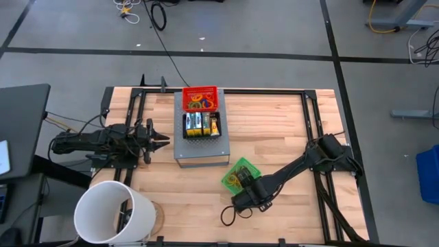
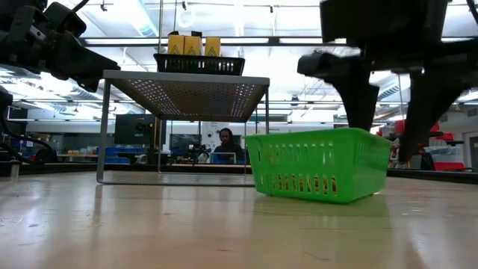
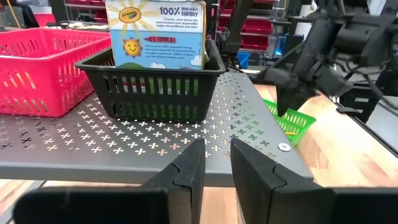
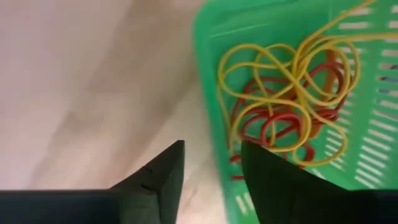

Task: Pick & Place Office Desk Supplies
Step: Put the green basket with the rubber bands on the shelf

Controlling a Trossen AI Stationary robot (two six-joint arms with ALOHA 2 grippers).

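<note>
Count: three baskets, one perforated metal riser, one white bucket, two arms.

Black basket (image 1: 201, 125) sits on the grey riser (image 1: 199, 152), holding crayon boxes (image 2: 193, 45). Three yellow tops show from table level. Nearest box face is yellow/green/blue with a sun graphic and "100% renewable energy" print (image 3: 155, 34).

Red basket (image 1: 200, 99) is on the riser too, just behind the black one and touching or nearly so. It holds a tangle of rubber bands (image 1: 197, 104), yellow and green visible; can't count them.

Green basket (image 1: 241, 173) sits on the wood table (image 1: 281, 130), in front of the riser toward the right arm. Inside are rubber-band loops (image 4: 283, 93), several yellow over several red, overlapping, so there's no exact count.

Right gripper (image 4: 211, 180) is at the green basket's rim, one finger over the bare table, the other over the basket edge. Fingers apart with a clear gap, the basket's rim between them.

Left gripper (image 3: 217, 177) hovers left of the riser, level with its deck and pointed at the black basket. Gap is narrow, nothing held.

White bucket (image 1: 113, 213) stands at the table's front left corner, well apart from the baskets.

A person is seated in the room behind the table.
</note>
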